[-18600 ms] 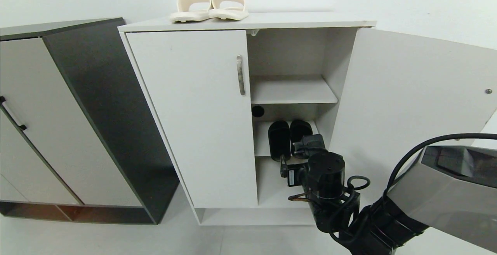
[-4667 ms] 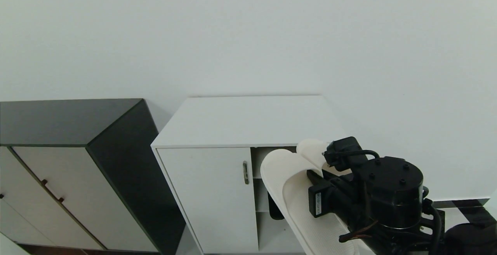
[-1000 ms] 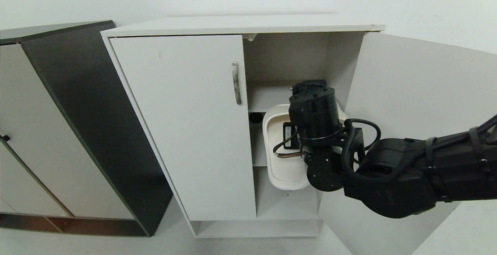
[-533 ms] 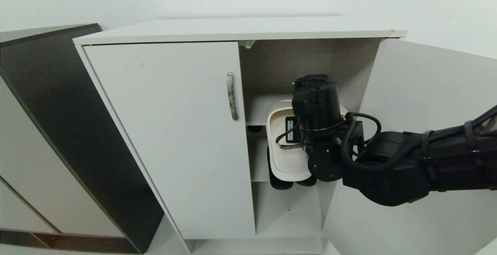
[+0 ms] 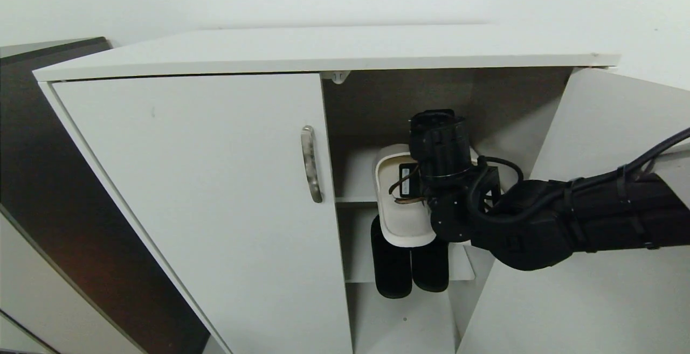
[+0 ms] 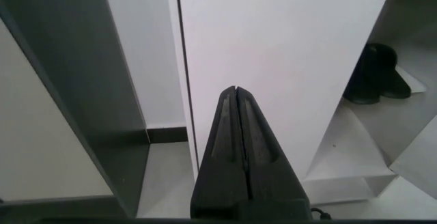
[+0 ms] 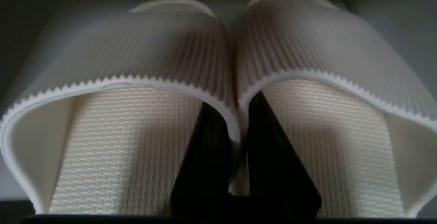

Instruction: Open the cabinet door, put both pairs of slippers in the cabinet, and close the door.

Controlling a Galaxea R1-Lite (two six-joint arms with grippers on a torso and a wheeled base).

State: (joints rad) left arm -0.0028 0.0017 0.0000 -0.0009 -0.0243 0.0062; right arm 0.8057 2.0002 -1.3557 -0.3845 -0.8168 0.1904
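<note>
1. Head view: The white cabinet (image 5: 323, 47) has its left door (image 5: 205, 208) shut. A handle (image 5: 311, 164) is on that door's right edge. The right door (image 5: 604, 144) is swung wide open.
2. Head view: The right arm (image 5: 539, 224) goes into the open side. The cream slippers (image 5: 401, 219) are at the top shelf (image 5: 353, 176), side by side. Their back ends stick out past the shelf's front edge. I cannot tell if they touch the shelf.
3. Head view: The black slippers (image 5: 409, 268) sit on the shelf below (image 5: 464, 269). Their back ends hang over its front edge. A dark cabinet (image 5: 38, 171) stands just beside the white cabinet's left side.
4. Left wrist view: The left gripper (image 6: 235, 95) has its fingers (image 6: 222, 149) pressed tight together, with nothing in them. It is in front of the shut left door, above the floor (image 6: 164, 183). The black slippers show on their shelf past the door's edge.
5. Right wrist view: The right gripper (image 7: 240, 162) has its fingers (image 7: 208, 169) squeezed on the cream slippers. They pinch the two inner sides where the slippers touch.
</note>
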